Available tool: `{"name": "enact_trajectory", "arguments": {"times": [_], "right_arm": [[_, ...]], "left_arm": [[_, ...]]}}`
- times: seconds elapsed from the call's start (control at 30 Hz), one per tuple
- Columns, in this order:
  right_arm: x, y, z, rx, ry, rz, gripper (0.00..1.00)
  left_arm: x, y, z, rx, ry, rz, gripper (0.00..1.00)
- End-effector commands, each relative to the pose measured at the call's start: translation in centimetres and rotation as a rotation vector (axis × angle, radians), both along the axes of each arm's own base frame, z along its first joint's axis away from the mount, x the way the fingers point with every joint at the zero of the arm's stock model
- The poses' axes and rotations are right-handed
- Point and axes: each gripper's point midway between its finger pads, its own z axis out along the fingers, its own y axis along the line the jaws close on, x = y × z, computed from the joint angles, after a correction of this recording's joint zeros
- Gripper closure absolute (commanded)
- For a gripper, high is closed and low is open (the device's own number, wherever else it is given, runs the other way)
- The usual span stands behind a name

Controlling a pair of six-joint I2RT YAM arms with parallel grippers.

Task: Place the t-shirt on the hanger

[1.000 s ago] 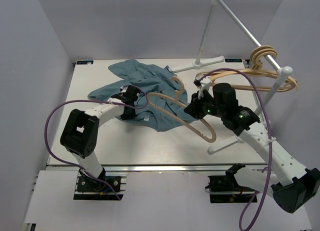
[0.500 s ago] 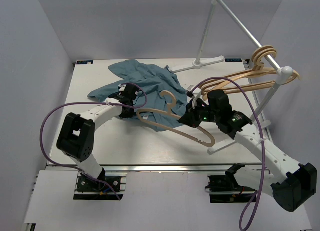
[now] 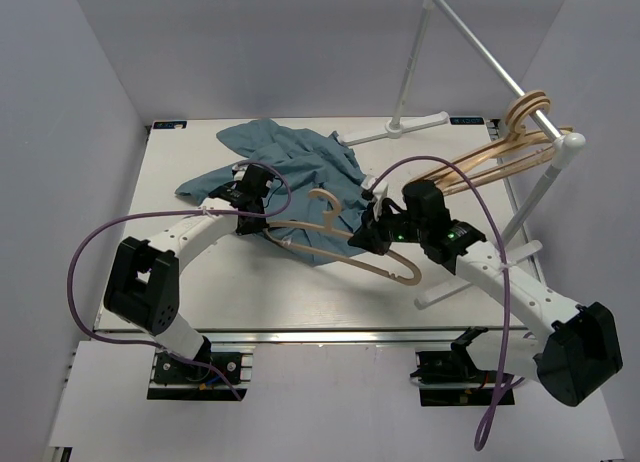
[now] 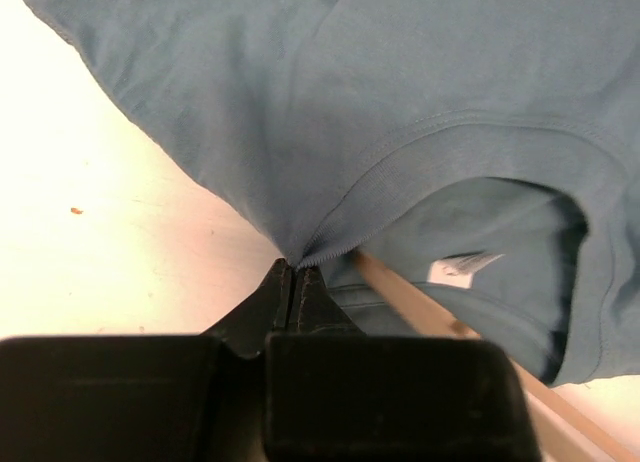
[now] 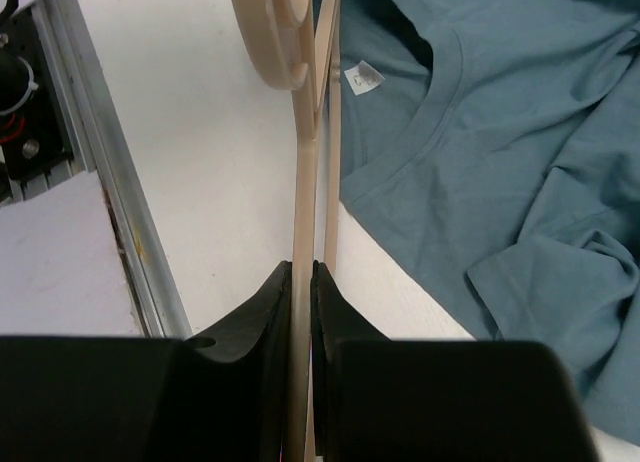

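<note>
The teal-blue t-shirt [image 3: 300, 162] lies crumpled on the white table, its neck opening toward the arms. My left gripper [image 3: 258, 222] is shut on the ribbed collar edge [image 4: 330, 244], lifting it slightly; the white neck label [image 4: 455, 267] shows inside the opening. My right gripper [image 3: 362, 240] is shut on one arm of a pale wooden hanger [image 3: 385, 267], held low over the table. In the right wrist view the hanger [image 5: 300, 182] runs between the fingers, hook [image 5: 262, 32] at the top, beside the t-shirt [image 5: 500, 132]. In the left wrist view a hanger arm [image 4: 400, 292] reaches into the neck opening.
A white metal stand [image 3: 410, 72] of thin rods rises at the back right, and several more wooden hangers [image 3: 520, 142] hang from its sloping rod. Its foot [image 3: 470, 272] lies under the right arm. The aluminium rail [image 5: 100, 182] marks the table's near edge.
My left gripper has shut on the shirt collar. The right arm has carried the hanger down and to the left, bringing its end up to the neck opening.
</note>
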Motion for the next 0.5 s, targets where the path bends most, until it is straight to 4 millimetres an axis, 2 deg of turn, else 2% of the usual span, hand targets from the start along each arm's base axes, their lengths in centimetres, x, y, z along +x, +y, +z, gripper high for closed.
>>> {"name": "enact_trajectory", "arguments": {"times": [0.0, 0.03, 0.1, 0.27, 0.33, 0.47], "right_arm": [[-0.7, 1.2, 0.1, 0.033, -0.073, 0.119, 1.0], [-0.8, 1.2, -0.5, 0.028, -0.073, 0.124, 1.0], [0.8, 1.3, -0.2, 0.041, -0.142, 0.068, 1.0], [2.3, 1.5, 0.1, 0.096, -0.271, -0.009, 1.0], [3.0, 1.7, 1.3, 0.125, -0.33, -0.027, 1.0], [3.4, 1.5, 2.2, 0.142, -0.394, -0.037, 1.0]], "left_arm": [[0.6, -0.5, 2.6, -0.037, -0.05, 0.006, 1.0], [0.8, -0.5, 2.8, -0.041, -0.055, 0.01, 1.0], [0.8, -0.6, 3.0, -0.047, -0.054, 0.01, 1.0], [0.7, -0.8, 3.4, -0.059, -0.055, 0.006, 1.0], [0.6, -0.7, 3.4, -0.054, -0.051, 0.012, 1.0], [0.5, -0.5, 3.5, -0.047, -0.039, 0.029, 1.0]]}}
